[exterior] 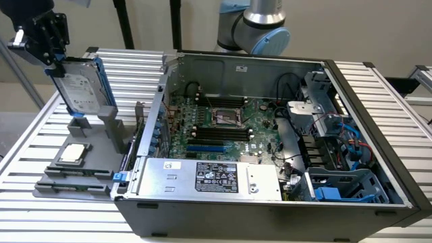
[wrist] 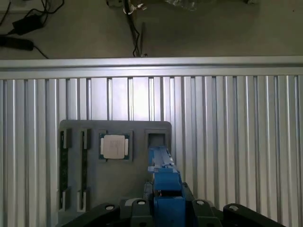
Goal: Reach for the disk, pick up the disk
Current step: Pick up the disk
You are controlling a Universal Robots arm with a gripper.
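In the exterior view, the disk (exterior: 82, 87), a silver-grey hard drive with a white label in a blue caddy, hangs upright at the left, over the grey holder tray (exterior: 74, 174). My gripper (exterior: 56, 64) is shut on its top end. The disk's lower end sits just above the tray's two grey posts (exterior: 111, 121). In the wrist view the blue caddy edge (wrist: 163, 175) runs out from my gripper (wrist: 165, 208) toward the empty slot (wrist: 156, 140) in the tray.
A small square CPU chip (exterior: 73, 154) (wrist: 114, 146) lies in the tray beside the slot. The open computer case (exterior: 270, 126) stands to the exterior view's right of the tray, with a silver power supply box (exterior: 209, 177) at its front. Everything rests on a slatted aluminium table (exterior: 40, 217).
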